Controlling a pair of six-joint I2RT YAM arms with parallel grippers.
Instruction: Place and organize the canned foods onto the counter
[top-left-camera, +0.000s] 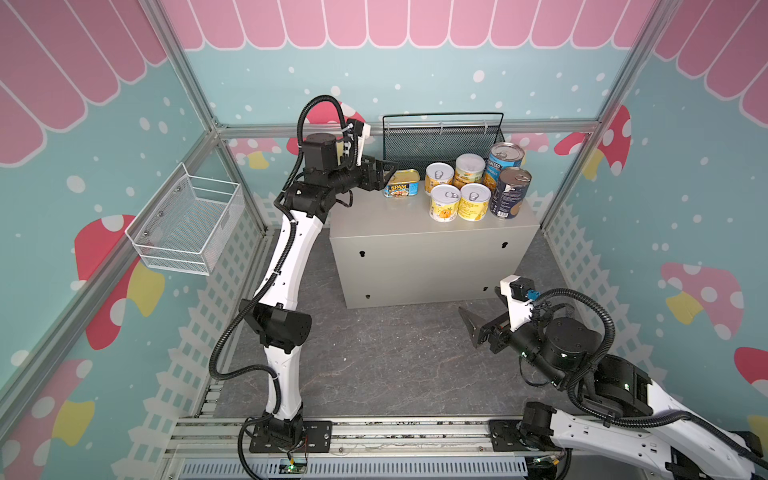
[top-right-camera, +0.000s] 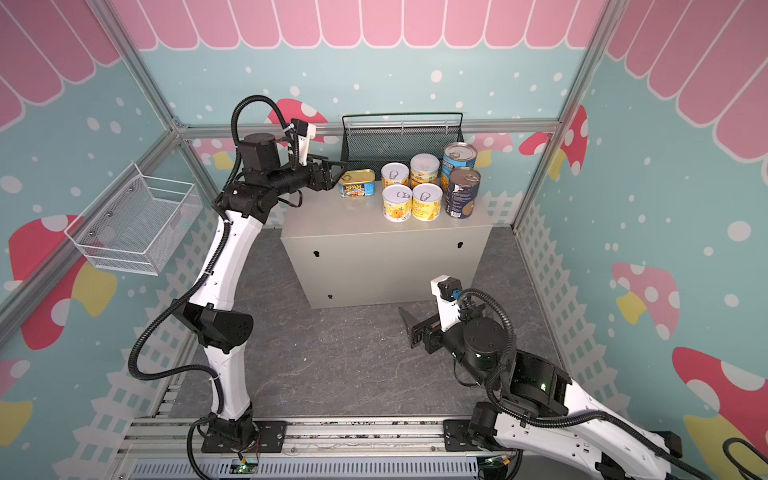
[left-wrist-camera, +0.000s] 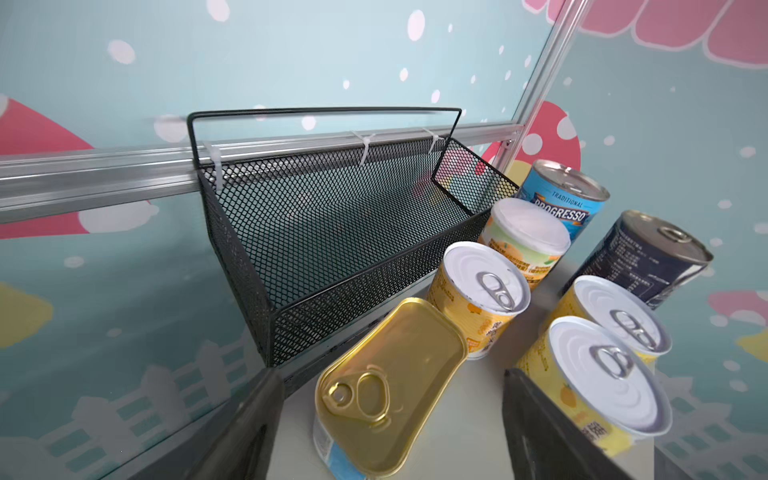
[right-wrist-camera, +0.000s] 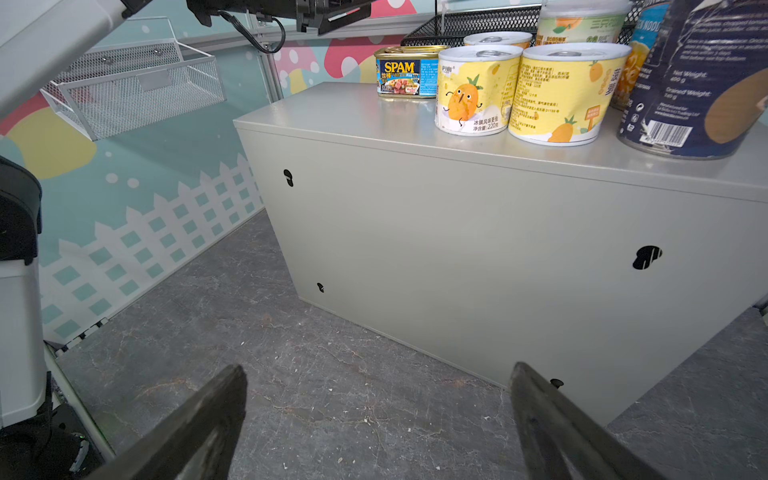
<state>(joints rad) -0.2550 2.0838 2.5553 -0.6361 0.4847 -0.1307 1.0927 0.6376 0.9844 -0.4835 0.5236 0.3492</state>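
Nearest, at 4 o'clock, the right pincer (right-wrist-camera: 378, 368) hangs over the floor (right-wrist-camera: 332, 332) with its jaws wide apart. Further back, all seven tins stand on the surface (top-left-camera: 374, 220). There are four yellow tins (top-left-camera: 444, 203), two blue tins (top-left-camera: 510, 193) at their 3 o'clock and the SPAM tin (top-left-camera: 402, 183) at their 9 o'clock. The left pincer (left-wrist-camera: 388, 374) is spread apart above and to the left of the SPAM tin and does not touch it.

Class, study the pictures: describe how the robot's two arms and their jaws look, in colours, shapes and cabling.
Both the left arm and right arm have glossy white shell links joined by chunky black joint housings. A ribbed black cable hose loops alongside each. Each wrist carries a small white camera mount. The jaws are flat, dark, wedge-shaped plates.
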